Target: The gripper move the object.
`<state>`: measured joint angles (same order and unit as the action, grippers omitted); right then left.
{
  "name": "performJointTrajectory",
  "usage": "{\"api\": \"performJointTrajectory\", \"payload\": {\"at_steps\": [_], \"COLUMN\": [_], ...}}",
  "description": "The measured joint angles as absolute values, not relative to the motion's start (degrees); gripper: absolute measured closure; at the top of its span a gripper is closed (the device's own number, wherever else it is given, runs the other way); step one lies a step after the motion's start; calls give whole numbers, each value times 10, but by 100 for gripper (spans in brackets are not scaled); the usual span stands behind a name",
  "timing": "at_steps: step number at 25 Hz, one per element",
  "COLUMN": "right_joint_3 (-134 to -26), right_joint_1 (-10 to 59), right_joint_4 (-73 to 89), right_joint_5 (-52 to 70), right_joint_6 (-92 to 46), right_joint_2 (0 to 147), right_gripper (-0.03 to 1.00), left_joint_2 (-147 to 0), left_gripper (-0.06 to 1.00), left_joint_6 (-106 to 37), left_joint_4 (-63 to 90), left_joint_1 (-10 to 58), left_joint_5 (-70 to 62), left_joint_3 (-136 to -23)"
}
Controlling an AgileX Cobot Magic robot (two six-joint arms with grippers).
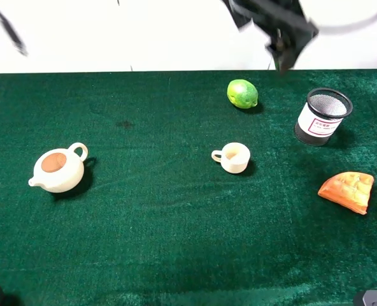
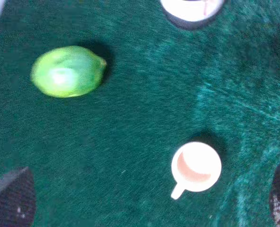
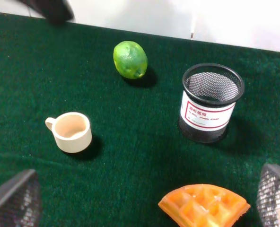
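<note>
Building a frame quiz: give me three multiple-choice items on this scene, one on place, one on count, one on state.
1. In the high view, what sits nearest the cup on its far side?
A. teapot
B. lime
C. waffle

2. How many cream ceramic pieces are on the cloth?
A. one
B. two
C. three

3. How is the cup resting?
A. upright, untouched
B. tipped on its side
C. held in jaws

Answers:
1. B: the lime lies just beyond the cup; the teapot is far left and the waffle lies to the right, nearer the camera.
2. B: only cup and teapot are cream.
3. A: its mouth faces up and no jaws touch it.
</note>
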<state>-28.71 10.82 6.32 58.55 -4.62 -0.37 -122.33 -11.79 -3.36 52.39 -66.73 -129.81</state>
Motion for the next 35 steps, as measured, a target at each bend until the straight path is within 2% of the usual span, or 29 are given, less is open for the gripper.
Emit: {"api": "performJointTrajectory", "payload": {"at_steps": [4,15,25,35], "right_joint_3": [-287,-287,-287,-287], "right_joint_1": [108,108,108,108], "right_joint_4": [63,63,63,63], "right_joint_5": [586,586,586,586], "right_joint_6": [-46,-46,-46,-46], "right_joint_2": [-4,-4,-4,-4], "right_gripper": [27,27,27,27], "left_joint_2": [-1139,-857,-597,-370], "left_gripper": [-5,-5,-5,-5], "left_joint_6": [-81,0,80,88], "left_joint_4": [-80,-105,-106,-66], "left_joint_1": [522,482,475,475], "left_joint_5": [-667,-667,-667,-642], "left_joint_3": [-1214,-887,-598,-343]}}
